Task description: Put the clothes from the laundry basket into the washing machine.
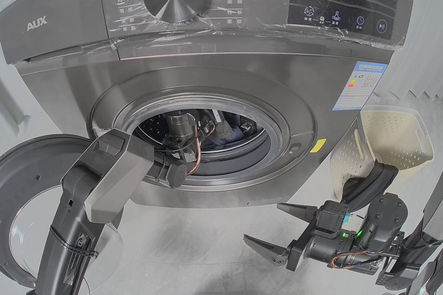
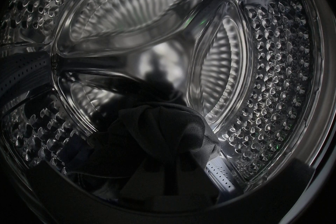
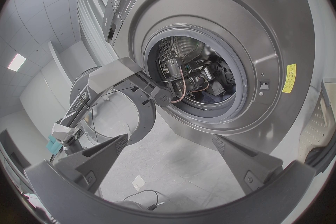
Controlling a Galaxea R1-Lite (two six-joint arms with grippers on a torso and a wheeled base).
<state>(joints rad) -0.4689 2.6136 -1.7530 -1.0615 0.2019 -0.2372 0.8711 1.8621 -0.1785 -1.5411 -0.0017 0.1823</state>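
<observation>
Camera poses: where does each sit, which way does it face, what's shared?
Head: atop the robot, facing forward and down at the washing machine; left arm in its port, open right gripper low near the laundry basket.
Left wrist: inside the drum, facing its back wall and dark clothes; robot parts too dark to tell.
Right wrist: low outside, looking up at the port, right gripper in the foreground.
Shared: head and right wrist both show the left arm in the port.
</observation>
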